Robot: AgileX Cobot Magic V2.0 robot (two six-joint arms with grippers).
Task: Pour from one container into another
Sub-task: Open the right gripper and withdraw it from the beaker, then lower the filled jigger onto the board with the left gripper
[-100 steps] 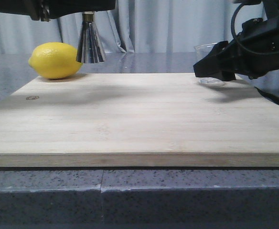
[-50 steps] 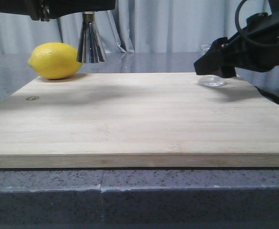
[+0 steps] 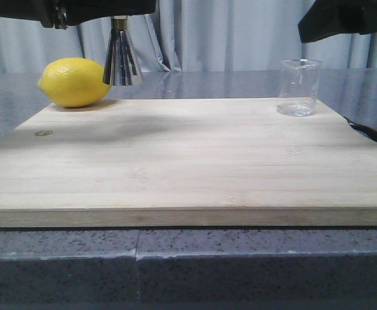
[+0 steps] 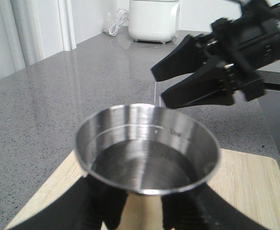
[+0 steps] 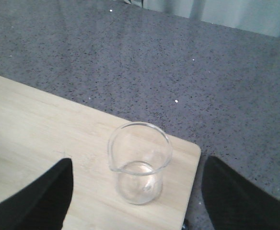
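The steel jigger (image 3: 122, 61) hangs over the board's far left corner, next to the lemon, with my left gripper (image 3: 119, 19) shut on its waist. In the left wrist view its top cup (image 4: 147, 148) holds clear liquid, and my left gripper (image 4: 145, 213) clamps it from both sides. The glass beaker (image 3: 298, 87) stands upright at the board's far right corner and looks almost empty. My right gripper (image 3: 311, 29) hovers above it, open and apart from it. In the right wrist view the beaker (image 5: 139, 163) sits between the widely spread fingers (image 5: 44, 196) of the right gripper (image 5: 137, 191).
A yellow lemon (image 3: 75, 82) lies at the far left of the wooden cutting board (image 3: 188, 168). Grey stone counter (image 5: 178, 62) surrounds the board. A dark cable (image 3: 369, 132) runs past the board's right edge. A white appliance (image 4: 154, 21) stands at the back.
My right gripper, which was low around the beaker, has lifted up and away from it. The beaker stays standing on the board. The left arm and jigger have not moved.
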